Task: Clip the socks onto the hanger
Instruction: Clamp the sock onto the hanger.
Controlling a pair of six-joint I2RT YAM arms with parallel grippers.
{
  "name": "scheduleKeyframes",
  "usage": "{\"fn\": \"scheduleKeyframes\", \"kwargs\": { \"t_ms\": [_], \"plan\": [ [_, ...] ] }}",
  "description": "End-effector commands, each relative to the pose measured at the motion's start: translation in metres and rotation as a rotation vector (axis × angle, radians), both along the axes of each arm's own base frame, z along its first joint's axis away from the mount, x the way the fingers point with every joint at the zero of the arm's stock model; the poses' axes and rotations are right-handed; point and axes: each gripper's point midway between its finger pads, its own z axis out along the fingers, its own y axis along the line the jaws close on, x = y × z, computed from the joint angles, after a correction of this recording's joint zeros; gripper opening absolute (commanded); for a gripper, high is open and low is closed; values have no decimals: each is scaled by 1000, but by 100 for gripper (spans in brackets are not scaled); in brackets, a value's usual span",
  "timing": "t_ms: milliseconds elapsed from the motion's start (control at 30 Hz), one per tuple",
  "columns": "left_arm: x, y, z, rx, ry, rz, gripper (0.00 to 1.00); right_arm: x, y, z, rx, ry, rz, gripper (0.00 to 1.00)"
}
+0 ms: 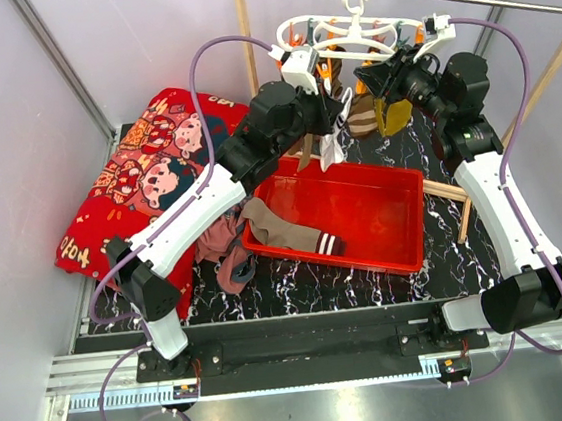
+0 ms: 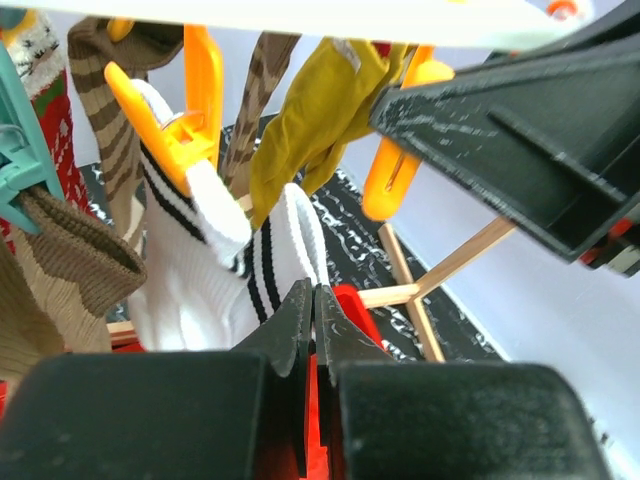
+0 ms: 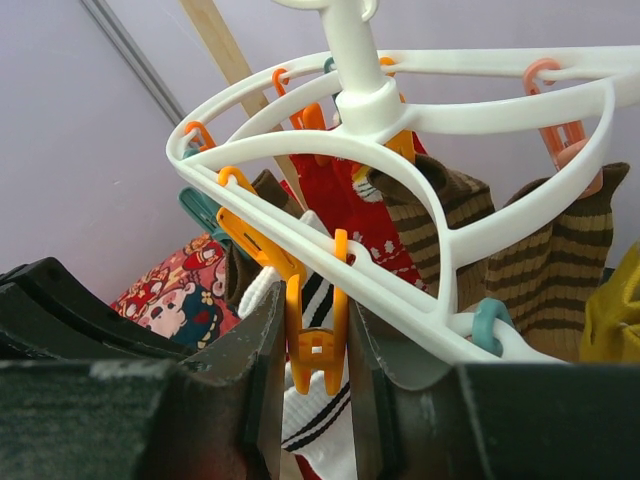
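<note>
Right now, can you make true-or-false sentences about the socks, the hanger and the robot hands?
A taupe-brown sock with a striped cuff lies in the red plastic tray. True.
The white plastic ring hanger lies flat on the table. False: it hangs by its hook from a metal rod.
The right gripper pinches an orange clip peg. True.
The left gripper is wide open. False: its jaws are shut together.
The white sock with black stripes lies in the tray. False: it hangs clipped on the hanger.
</note>
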Motion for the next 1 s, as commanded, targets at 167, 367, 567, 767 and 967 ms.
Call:
{"fn": "scheduleKeyframes", "kwargs": {
  "t_ms": [167, 367, 567, 767, 967],
  "plan": [
    [-4, 1, 48, -145, -69, -4, 0, -1, 8, -9, 33, 67, -8, 0],
    [-6, 0, 50, -154, -72, -13, 0, 4, 9, -12, 39, 82, -37, 0],
    [-7, -1, 51, -159, -72, -21, 0, 9, 3, -11, 60, 90, -92, 0],
    [-7, -3, 50, -156, -74, -27, 0, 11, 0, -10, 76, 94, -118, 0],
    [-7, -4, 50, -154, -76, -30, 0, 13, -1, -7, 83, 91, -130, 0]
  ]
}}
